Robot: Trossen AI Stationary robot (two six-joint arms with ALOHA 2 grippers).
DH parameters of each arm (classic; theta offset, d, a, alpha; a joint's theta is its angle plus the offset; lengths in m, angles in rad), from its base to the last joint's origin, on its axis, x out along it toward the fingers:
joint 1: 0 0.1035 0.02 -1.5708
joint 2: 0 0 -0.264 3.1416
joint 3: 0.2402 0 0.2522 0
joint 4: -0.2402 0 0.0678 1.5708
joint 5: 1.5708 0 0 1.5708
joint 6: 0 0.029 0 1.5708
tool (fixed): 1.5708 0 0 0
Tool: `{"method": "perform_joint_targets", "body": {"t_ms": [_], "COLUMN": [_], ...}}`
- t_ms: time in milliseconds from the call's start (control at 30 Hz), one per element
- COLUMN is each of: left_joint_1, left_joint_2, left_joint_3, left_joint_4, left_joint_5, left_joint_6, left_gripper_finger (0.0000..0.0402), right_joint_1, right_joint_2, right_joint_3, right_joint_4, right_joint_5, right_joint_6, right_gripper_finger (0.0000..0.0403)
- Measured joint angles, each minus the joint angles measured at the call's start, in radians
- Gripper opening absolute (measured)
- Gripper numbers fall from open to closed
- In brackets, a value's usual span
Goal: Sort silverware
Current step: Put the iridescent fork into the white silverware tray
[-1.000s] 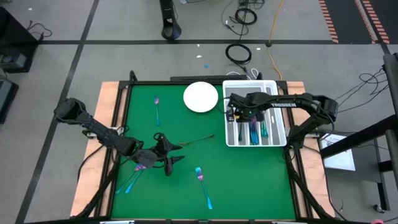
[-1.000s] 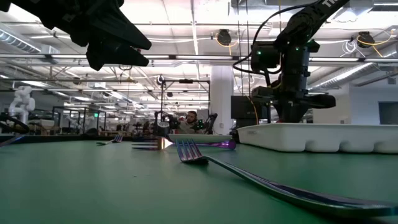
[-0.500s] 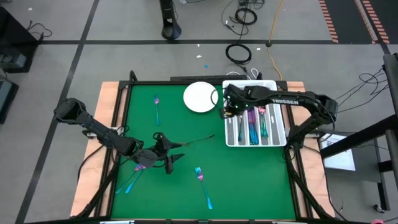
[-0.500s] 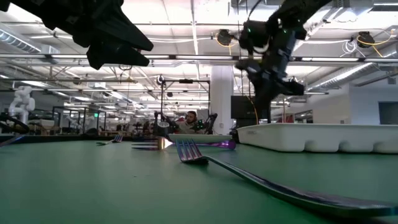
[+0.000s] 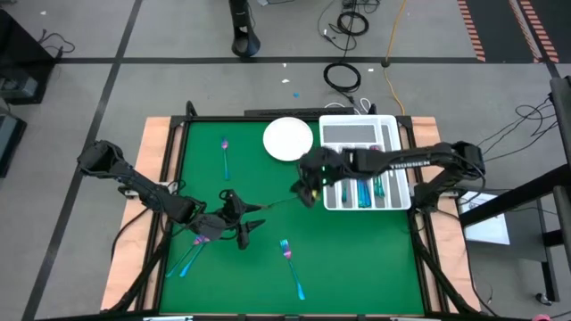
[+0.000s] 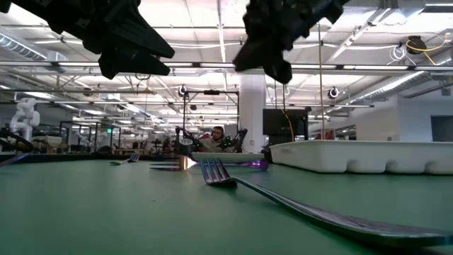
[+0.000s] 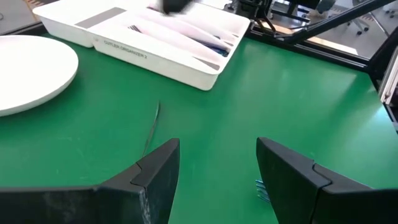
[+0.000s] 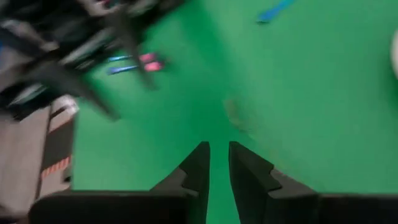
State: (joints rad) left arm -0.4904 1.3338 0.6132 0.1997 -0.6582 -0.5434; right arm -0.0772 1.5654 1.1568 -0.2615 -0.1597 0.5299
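Green table point(image 5: 357, 259), right gripper point(image 5: 308, 192) nearly closed, seemingly empty, beside tray point(image 5: 332, 200)

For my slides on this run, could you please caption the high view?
Right gripper above the green mat beside the white tray; left gripper waits near scattered silverware.

In the right wrist view, motion is smearing the left arm point(image 8: 68, 74) and the pink and blue silverware point(image 8: 134, 62) beside it into streaks. The left arm is covering part of the silverware point(image 5: 192, 250) lying under it in the high view. The white slotted tray point(image 7: 161, 43) is running past the left wrist view's edge, its contents too blurred to tell apart.
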Motion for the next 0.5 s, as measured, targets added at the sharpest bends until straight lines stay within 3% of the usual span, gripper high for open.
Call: {"method": "perform_joint_targets", "body": {"t_ms": [500], "left_joint_1": [0.000], "left_joint_2": [0.000], "left_joint_3": [0.000], "left_joint_4": [0.001], "left_joint_5": [0.002], "left_joint_6": [-0.001], "left_gripper_finger": [0.0215], "right_joint_1": [0.349], "right_joint_2": [0.038], "right_joint_3": [-0.001], "right_joint_4": [0.226], "right_joint_5": [0.004], "right_joint_6": [-0.131], "right_gripper_finger": [0.0050]}}
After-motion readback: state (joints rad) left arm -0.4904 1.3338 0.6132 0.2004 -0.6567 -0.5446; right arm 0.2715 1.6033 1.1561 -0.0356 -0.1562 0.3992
